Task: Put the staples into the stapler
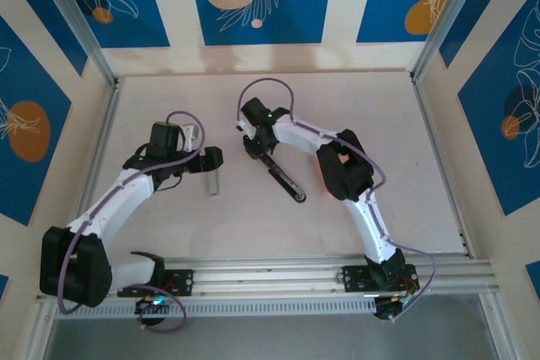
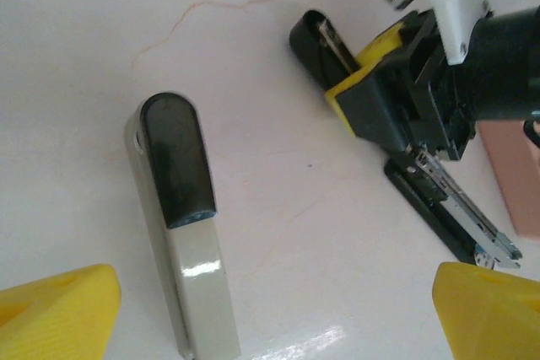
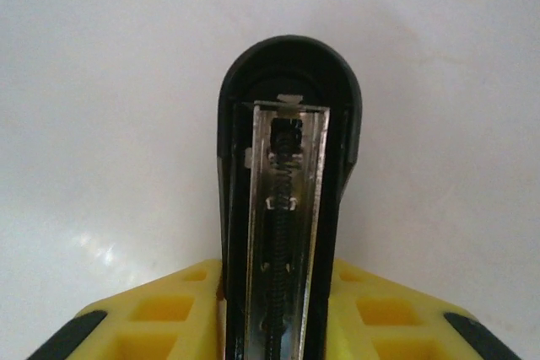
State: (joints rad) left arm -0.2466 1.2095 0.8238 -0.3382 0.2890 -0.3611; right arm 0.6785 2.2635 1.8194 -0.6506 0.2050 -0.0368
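Top view: pinches long black stapler (image 1: 283,181) mid-bench (image 1: 380,141) with right fingers (image 1: 255,149); holds left fingers (image 1: 213,158) spread wide near separate grey-black stapler (image 1: 214,183).
Left wrist: shows stapler top open, metal channel (image 2: 456,204) bare, pink tray (image 2: 510,174) just beside.
Right wrist: shows coil spring (image 3: 283,233) inside channel, yellow fingers pressed against both stapler sides.

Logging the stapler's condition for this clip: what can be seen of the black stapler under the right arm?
The black stapler lies flat on the white table, opened up. Its body looks like black plastic with a rounded end. Along it runs a shiny metal channel with a coiled spring down the middle; no staples are visible in it. The right gripper is closed on it, one yellow finger against each side.
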